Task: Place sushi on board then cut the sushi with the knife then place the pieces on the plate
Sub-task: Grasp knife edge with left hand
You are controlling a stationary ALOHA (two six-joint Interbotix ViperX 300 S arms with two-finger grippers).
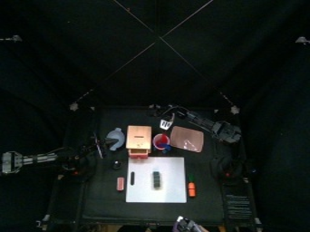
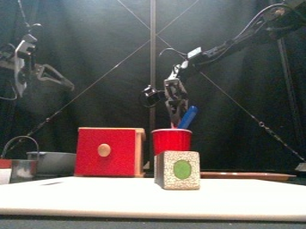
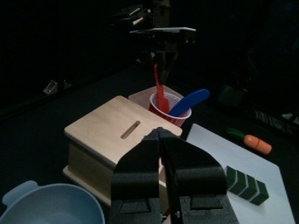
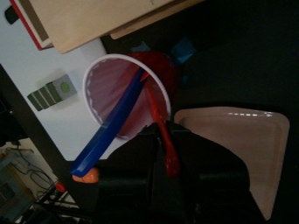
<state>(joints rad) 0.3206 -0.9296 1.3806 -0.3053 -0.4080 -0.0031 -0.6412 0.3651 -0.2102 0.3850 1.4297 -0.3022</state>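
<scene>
Black curtains enclose a small black bench (image 1: 91,195), seen from above, from the front and from both wrists. The sushi roll (image 2: 180,170) already lies on the white cutting board (image 1: 171,164), near its middle, so the placing step appears done. The step in hand is judged to be fetching the knife.

The right claw (image 3: 160,54) hangs over the red cup (image 2: 173,141), its jaws drawn narrow around the handle of the red knife (image 3: 156,80). That knife's lower end is inside the cup. The blue knife (image 3: 194,101) leans in the same cup, beside it.

The left claw (image 3: 162,171) rests at the bench's left side. Its jaws are nearly together and hold nothing.

The pink tray (image 1: 188,139) lies just beside the cup, behind the board, and is bare. A wooden box (image 1: 137,136) stands on the cup's other side, a blue-grey bowl (image 3: 41,203) lies beyond it, and an orange toy food (image 1: 193,188) lies near the board's right edge.

Next move, as a judgement: lift the red knife straight up so that neither the cup nor the blue knife is dragged. Then carry it forward over the board and set the blade across the roll.

No brand, label or writing can be read. The roll's end face shows only a green oval on a speckled pale ground.
</scene>
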